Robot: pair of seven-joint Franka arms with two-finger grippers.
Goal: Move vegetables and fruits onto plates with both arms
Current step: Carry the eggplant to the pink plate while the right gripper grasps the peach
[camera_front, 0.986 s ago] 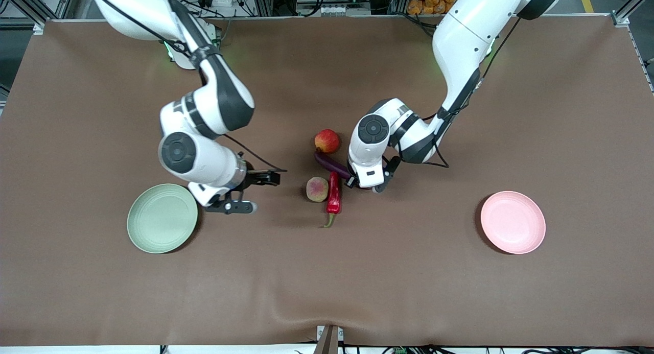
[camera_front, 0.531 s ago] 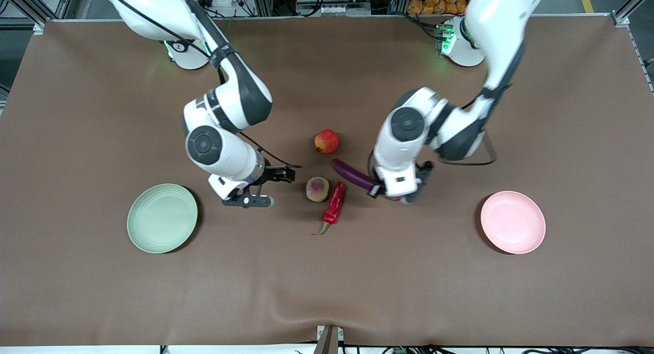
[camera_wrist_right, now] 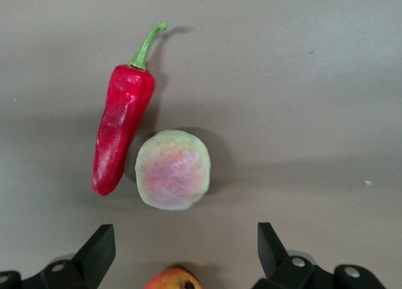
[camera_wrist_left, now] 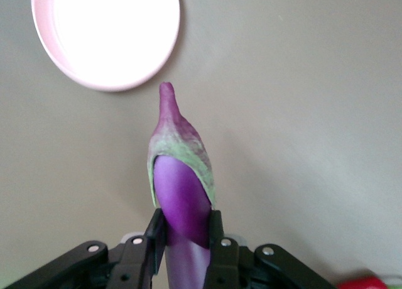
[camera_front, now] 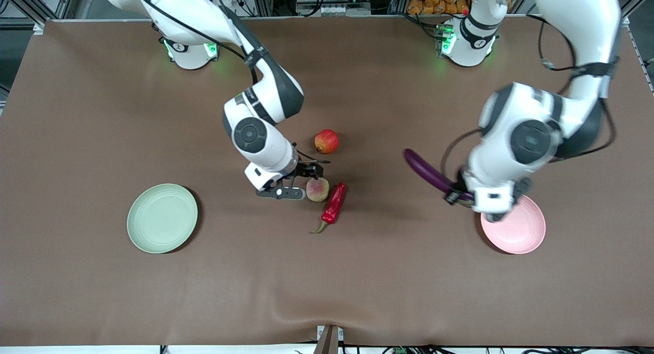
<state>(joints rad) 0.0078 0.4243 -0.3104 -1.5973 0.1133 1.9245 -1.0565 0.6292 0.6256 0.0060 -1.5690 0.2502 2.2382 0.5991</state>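
My left gripper point(camera_front: 460, 195) is shut on the purple eggplant point(camera_front: 426, 171), holding it in the air at the edge of the pink plate point(camera_front: 516, 230). In the left wrist view both fingers clamp the eggplant point(camera_wrist_left: 179, 176), and its green cap points toward the pink plate point(camera_wrist_left: 107, 34). My right gripper point(camera_front: 301, 182) hangs open and empty beside the peach point(camera_front: 317, 189). The right wrist view shows the peach point(camera_wrist_right: 173, 169) just ahead of the open fingertips point(camera_wrist_right: 100, 248). The red chili point(camera_front: 333, 203) lies close beside it. The red fruit point(camera_front: 326, 141) sits farther from the front camera.
The green plate point(camera_front: 162, 218) lies empty toward the right arm's end of the brown table. In the right wrist view the chili point(camera_wrist_right: 120, 135) lies just clear of the peach, and the red fruit point(camera_wrist_right: 173, 279) shows between the finger bases.
My left gripper lifted the eggplant off the table and carried it to the pink plate's edge. The right gripper moved from the green plate toward the peach. The chili tilted.
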